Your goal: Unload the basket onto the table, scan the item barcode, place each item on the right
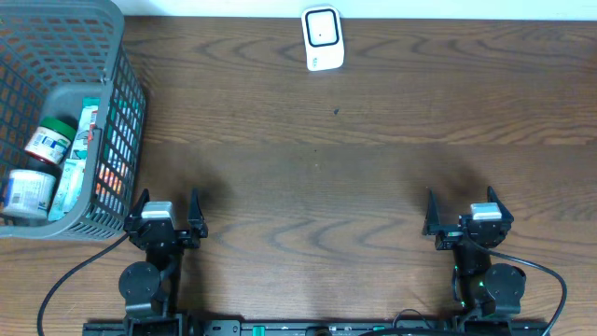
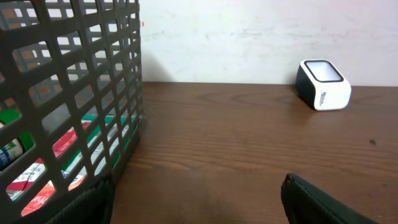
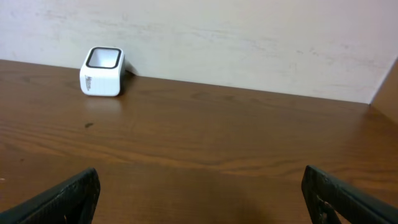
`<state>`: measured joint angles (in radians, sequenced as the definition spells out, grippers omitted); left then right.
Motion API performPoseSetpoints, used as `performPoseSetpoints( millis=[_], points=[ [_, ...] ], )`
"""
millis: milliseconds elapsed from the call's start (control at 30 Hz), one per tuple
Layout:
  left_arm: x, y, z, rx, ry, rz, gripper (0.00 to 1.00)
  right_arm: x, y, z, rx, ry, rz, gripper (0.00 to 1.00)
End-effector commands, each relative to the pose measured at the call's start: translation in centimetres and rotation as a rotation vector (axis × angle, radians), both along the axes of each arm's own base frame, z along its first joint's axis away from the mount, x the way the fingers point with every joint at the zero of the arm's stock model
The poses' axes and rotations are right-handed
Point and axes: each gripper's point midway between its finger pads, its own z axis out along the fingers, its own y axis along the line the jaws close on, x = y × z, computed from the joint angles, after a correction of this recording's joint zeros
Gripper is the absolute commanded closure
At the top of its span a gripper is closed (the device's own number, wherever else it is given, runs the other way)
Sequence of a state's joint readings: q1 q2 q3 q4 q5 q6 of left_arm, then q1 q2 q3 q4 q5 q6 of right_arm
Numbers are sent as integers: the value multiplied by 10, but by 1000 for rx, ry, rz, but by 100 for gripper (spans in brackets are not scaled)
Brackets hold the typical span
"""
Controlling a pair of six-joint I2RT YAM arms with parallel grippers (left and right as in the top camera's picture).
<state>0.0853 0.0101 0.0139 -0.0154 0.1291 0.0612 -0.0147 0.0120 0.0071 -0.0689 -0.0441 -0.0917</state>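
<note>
Basket (image 1: 119, 65) at the far-left corner of the table (image 1: 308, 187) holds the items (image 1: 48, 140): 2 bottles, some boxes. Left fingers (image 1: 195, 210) apart, empty, beside its near corner. Scanner (image 1: 323, 37) at far edge, centre. Right fingers (image 1: 431, 217) wide apart, empty

Both arms were black. The left gripper (image 1: 168, 199) and the right gripper (image 1: 461, 198) looked alike, each with two tapered, pointed fingers (image 1: 194, 201) and a pale grey block (image 1: 159, 210) on top of the wrist. Behind them sat round black joint housings (image 1: 142, 280), a thin black cable (image 1: 84, 266) curved away from each arm, and small green lights (image 1: 478, 273) glowed on the right one.
</note>
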Motion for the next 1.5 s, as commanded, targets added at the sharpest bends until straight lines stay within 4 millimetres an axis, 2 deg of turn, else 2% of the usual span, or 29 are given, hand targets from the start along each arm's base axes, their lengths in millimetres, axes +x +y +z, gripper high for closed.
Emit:
performPoseSetpoints(
  millis=[0,1167,1233,1300,1467],
  points=[
    [-1,-6,-13,8,43,-38,18,0,-5,-2,-11,4,-25,1],
    [-1,-6,-12,8,40,-38,18,0,-5,-2,-11,4,-25,1],
    [-1,-11,-12,-12,39,-67,18,0,-5,-2,-11,4,-25,1],
    [-2,-18,-8,-22,30,-106,16,0,-5,-1,-11,4,-25,1],
    [-9,-19,14,-82,34,-99,18,0,-5,-2,-11,4,-25,1]
  ],
)
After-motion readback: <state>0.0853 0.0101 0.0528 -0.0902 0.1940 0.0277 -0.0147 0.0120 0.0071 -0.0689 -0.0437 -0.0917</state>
